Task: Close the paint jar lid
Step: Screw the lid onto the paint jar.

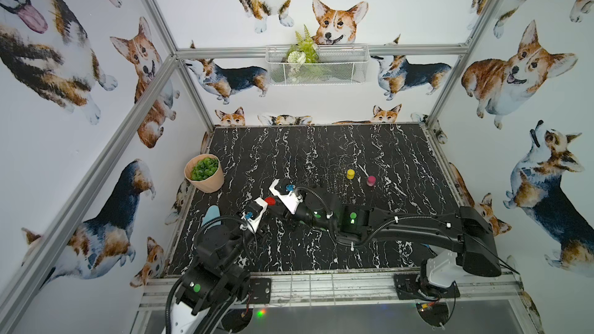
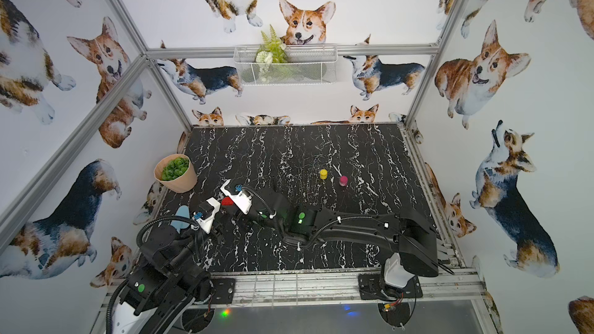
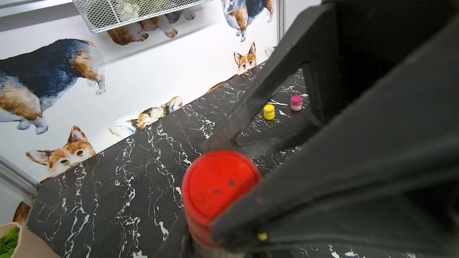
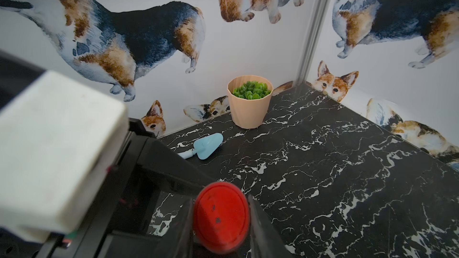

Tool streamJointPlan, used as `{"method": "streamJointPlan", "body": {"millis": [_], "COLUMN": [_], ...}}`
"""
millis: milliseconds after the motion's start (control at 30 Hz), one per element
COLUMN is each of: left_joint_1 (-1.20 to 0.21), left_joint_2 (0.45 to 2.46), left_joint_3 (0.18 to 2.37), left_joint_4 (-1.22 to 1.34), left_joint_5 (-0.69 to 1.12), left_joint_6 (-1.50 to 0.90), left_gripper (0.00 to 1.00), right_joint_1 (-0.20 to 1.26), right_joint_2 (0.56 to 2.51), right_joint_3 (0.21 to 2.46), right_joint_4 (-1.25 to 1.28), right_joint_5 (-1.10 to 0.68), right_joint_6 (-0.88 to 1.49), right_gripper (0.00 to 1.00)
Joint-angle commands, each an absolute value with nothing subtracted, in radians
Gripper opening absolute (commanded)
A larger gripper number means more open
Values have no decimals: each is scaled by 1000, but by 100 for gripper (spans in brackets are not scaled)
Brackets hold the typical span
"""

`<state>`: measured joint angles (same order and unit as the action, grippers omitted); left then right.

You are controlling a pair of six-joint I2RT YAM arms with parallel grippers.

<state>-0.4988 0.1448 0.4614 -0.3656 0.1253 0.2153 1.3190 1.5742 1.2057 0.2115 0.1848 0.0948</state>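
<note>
The small red paint jar was found toward the near left of the black, white-veined marble-pattern worktop, between the two arms. Its round red lid sat on top, flat-faced with a shallow raised rim and two dark specks. Whether the lid was screwed tight could not be determined.

The left pincer was clenched on the jar's body below the lid. The right pincer had its black fingers on either side of the lid. Whether they pressed on it or stood just clear could not be told.

A yellow paint jar and a magenta paint jar, both capped, stood near each other toward the far right, well apart from the red one. A peach plant pot holding green leaves stood at the left edge, with a light blue plastic trowel lying near it.

The walls carried corgi-print paper within an aluminium frame. A white wire basket with a fern hung on the rear wall.
</note>
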Motion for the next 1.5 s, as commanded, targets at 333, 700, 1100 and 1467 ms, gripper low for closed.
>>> {"method": "streamJointPlan", "body": {"millis": [333,700,1100,1467], "left_joint_1": [-501,-500,-502,-500], "left_joint_2": [175,181,195,192], "left_joint_3": [477,477,477,476], "left_joint_4": [-290,-286,-283,-281], "left_joint_5": [146,258,295,290], "left_joint_6": [236,218,212,215], "left_gripper": [25,25,25,26], "right_joint_1": [1247,1159,1159,1184], "right_joint_2": [1353,1464,1540,1600], "right_joint_3": [1280,1479,1512,1567], "right_joint_4": [-179,-445,-404,-427], "right_joint_5": [69,-142,-176,-186], "right_joint_6": [117,20,31,38], "right_gripper": [100,95,89,74]}}
